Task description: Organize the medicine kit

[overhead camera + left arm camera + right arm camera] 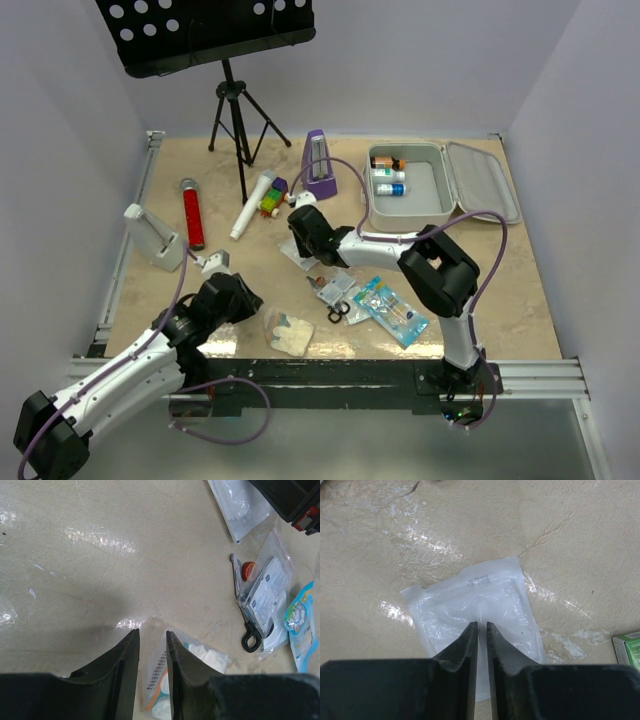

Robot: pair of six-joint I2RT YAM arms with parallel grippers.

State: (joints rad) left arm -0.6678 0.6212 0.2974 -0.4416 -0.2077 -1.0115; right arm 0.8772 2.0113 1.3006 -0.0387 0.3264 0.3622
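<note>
The medicine kit (pixel 425 188), a white hinged case, lies open at the back right with its lid (pixel 482 180) folded out to the right. Small bottles (pixel 388 175) lie along its left side. My right gripper (pixel 303 243) reaches left to a clear flat pouch (pixel 470 595) on the table. Its jaws (pixel 482 625) are closed to a narrow slit on the pouch's film, which shows a raised crease running out from the tips. My left gripper (pixel 152 632) hovers open over the near table. A bag of cotton balls (pixel 210 657) lies below and just past its tips.
Black-handled scissors (pixel 338 312), a bag of sachets (pixel 267 587) and a blue packet (pixel 392 310) lie mid-table. A purple metronome (pixel 319 165), a music stand's tripod (pixel 235 110), a red tube (pixel 192 212), a white tube (pixel 250 205) and a white device (pixel 152 238) stand further back and left. A green box (pixel 627 647) is beside the pouch.
</note>
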